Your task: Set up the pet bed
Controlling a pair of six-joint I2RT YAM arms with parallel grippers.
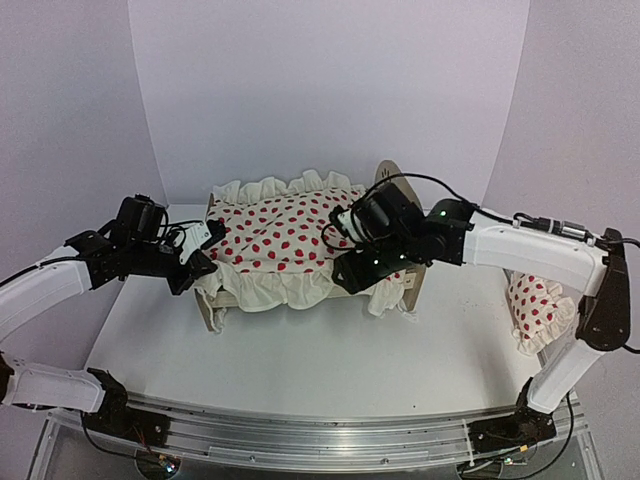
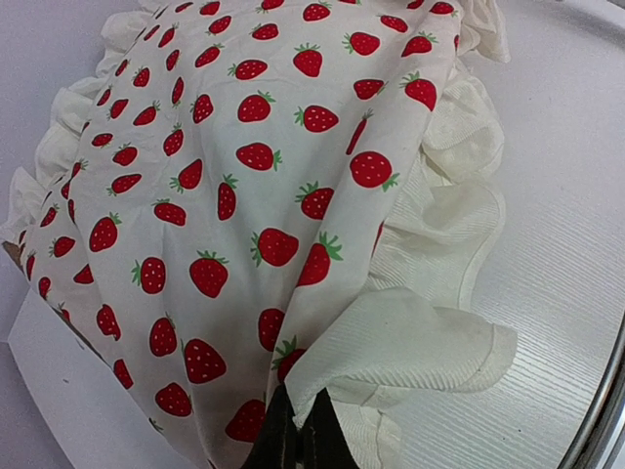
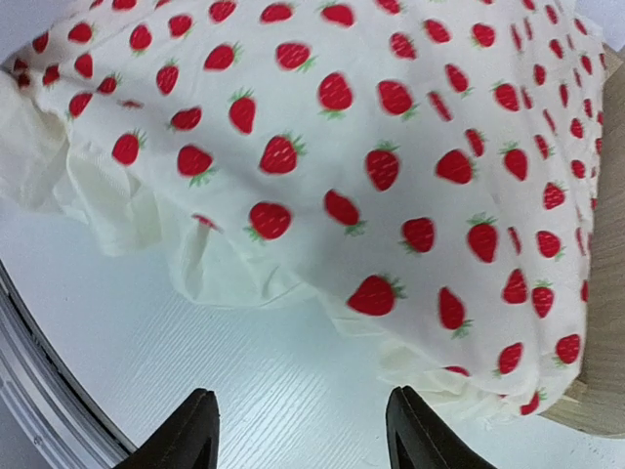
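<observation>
The pet bed (image 1: 393, 175) stands mid-table (image 1: 300, 370) under a strawberry-print duvet (image 1: 280, 240), its headboard to the right. The left gripper (image 2: 293, 438) has its jaws pressed together, pinching the duvet's ruffled edge at the foot end. The right gripper (image 3: 301, 399) hangs beside the bed's near side by the headboard, with its jaws spread and nothing between them.
</observation>
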